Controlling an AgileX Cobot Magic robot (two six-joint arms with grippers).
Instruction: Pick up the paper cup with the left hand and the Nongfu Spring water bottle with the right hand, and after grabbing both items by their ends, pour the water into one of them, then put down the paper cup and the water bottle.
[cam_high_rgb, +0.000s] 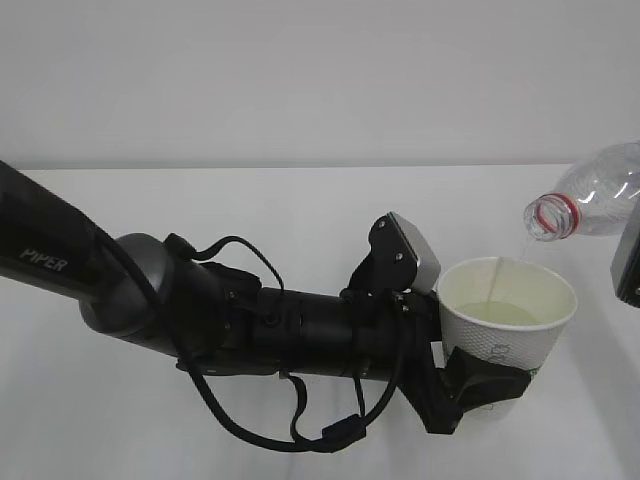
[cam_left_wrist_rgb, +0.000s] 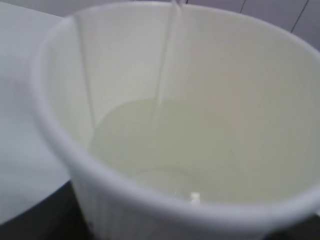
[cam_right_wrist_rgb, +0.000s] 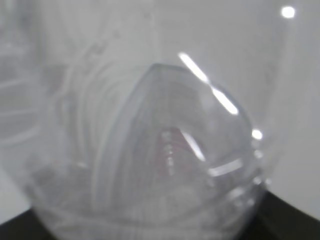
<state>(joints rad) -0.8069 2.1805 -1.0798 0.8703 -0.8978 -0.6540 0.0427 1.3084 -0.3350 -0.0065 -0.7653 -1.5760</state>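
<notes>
Water runs in a thin stream from the tilted bottle into the cup, where a pale pool already lies. The left claw grasps the cup near its base, upright above the white tabletop. The bottle hangs at upper right, mouth down over the cup's rim, grasped by the right claw, which shows only in part.

A plain white table spreads beneath.
</notes>
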